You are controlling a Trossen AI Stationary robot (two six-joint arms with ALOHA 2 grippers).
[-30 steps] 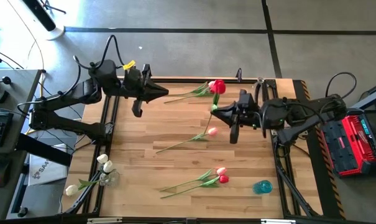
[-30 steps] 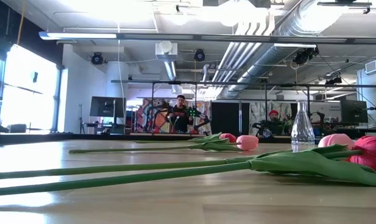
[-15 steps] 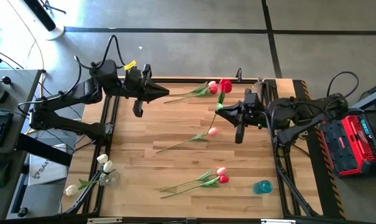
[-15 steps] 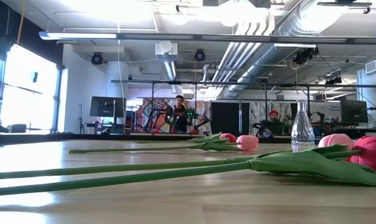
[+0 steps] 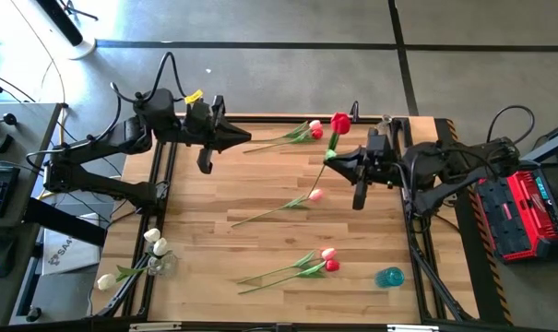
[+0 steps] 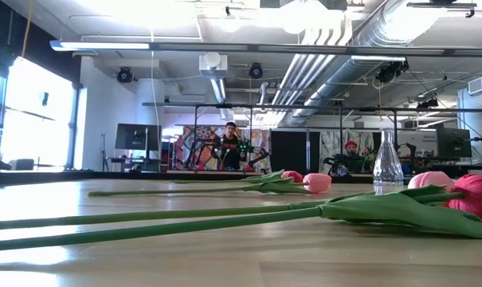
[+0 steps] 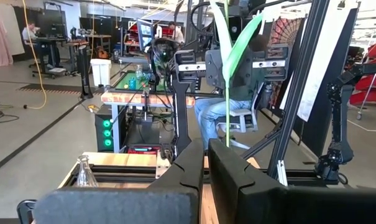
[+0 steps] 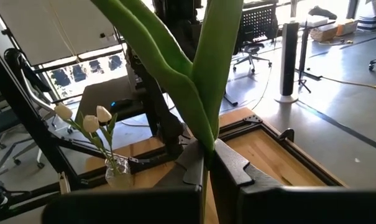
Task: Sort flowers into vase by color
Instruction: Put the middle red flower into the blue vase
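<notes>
Your right pincer [image 5: 336, 157] is clenched on the stem of a red tulip [image 5: 340, 122], held off the worktop [image 5: 260, 189] near its back right part; the head stands up just behind the pincer tips. In the right wrist view the stem and leaves [image 8: 200, 81] rise straight from between the fingers [image 8: 234, 165].

Your left pincer [image 5: 244, 138] waits over the back left edge, closed with nothing in it. Just ahead of its tips lies a pink tulip [image 5: 314, 127].

Below the right pincer a second pink tulip [image 5: 314, 195] lies mid-worktop. Nearer the front lie a pink and red pair [image 5: 329, 260].

White tulips [image 5: 154, 242] stand in a clear vase [image 5: 160, 265] at the front left edge. A blue vase [image 5: 389, 276] lies front right.
</notes>
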